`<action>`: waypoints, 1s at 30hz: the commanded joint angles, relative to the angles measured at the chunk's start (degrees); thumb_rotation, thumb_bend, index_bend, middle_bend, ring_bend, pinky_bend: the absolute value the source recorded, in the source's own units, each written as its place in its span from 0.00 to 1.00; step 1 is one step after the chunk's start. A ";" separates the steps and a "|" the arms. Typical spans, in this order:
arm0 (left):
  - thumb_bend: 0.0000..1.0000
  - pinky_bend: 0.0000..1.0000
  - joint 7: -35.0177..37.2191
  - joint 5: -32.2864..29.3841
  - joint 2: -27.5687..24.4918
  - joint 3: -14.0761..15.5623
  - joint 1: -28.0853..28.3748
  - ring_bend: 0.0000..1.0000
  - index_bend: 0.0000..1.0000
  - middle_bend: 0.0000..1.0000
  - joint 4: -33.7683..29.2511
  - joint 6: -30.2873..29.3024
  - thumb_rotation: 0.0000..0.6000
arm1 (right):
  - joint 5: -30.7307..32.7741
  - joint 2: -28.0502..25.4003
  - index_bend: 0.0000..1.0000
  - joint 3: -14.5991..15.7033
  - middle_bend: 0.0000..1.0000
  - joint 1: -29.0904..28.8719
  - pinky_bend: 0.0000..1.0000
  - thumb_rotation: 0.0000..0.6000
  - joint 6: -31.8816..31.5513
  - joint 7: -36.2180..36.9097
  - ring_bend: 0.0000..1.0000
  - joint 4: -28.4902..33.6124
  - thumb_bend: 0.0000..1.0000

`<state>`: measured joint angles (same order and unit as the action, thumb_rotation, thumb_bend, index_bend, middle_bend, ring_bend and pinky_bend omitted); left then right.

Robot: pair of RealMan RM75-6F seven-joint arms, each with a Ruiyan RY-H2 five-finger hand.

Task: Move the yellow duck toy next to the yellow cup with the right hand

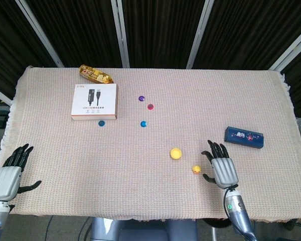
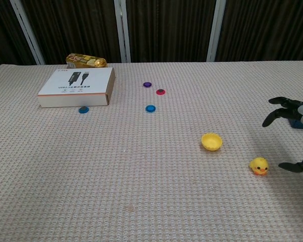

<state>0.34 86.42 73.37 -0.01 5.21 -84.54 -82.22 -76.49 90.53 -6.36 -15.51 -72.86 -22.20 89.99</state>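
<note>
Beige woven cloth covers the surface (image 1: pixel 140 170), and on it the right hand (image 1: pixel 222 168) is seen palm down with its dark fingers (image 1: pixel 216 149) spread apart and nothing held; in the chest view the thumb and fingertips (image 2: pixel 278 112) are seen curving over the cloth without touching the toy. One small yellow rubber duck toy (image 1: pixel 195 169) sits upright just beside the right hand's thumb, apart from it, and near the single small yellow plastic cup (image 1: pixel 175 153), which lies a little up and to the left of the duck with a gap between them. The left hand (image 1: pixel 9 173) is shown at the near left edge of the surface, its fingers likewise spread and empty. Four small round discs are counted: one purple (image 1: pixel 141 99), one magenta (image 1: pixel 150 106), and two blue (image 1: pixel 143 123) (image 1: pixel 101 123), the second blue one lying just beside the front edge of one flat white cardboard box (image 1: pixel 94 101), printed with a picture of a cable and small text too fine to be read. One gold foil snack packet (image 1: pixel 95 74) lies just behind the box; its lettering cannot be made out. One dark blue oblong box (image 1: pixel 244 136) with a pale pattern is seen beyond the right hand.
</note>
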 commanded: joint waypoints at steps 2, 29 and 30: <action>0.00 0.17 -0.23 0.07 0.02 -0.03 0.05 0.00 0.00 0.00 -0.10 -0.06 1.00 | 0.35 1.86 0.31 0.20 0.00 -0.42 0.00 1.00 0.31 0.07 0.00 -0.89 0.15; 0.00 0.17 0.02 -0.19 0.12 -0.13 0.16 0.00 0.00 0.00 -0.05 0.06 1.00 | 2.30 9.97 0.42 0.10 0.00 -3.09 0.00 1.00 2.38 -4.08 0.00 -5.38 0.19; 0.00 0.17 0.04 -0.17 0.12 -0.11 0.18 0.00 0.00 0.00 -0.06 0.09 1.00 | 2.34 10.06 0.42 0.08 0.00 -3.17 0.00 1.00 2.46 -4.03 0.00 -5.60 0.19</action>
<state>0.37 86.25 73.48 -0.12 5.39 -84.59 -82.14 -74.23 100.49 -6.24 -18.59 -70.50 -26.26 84.53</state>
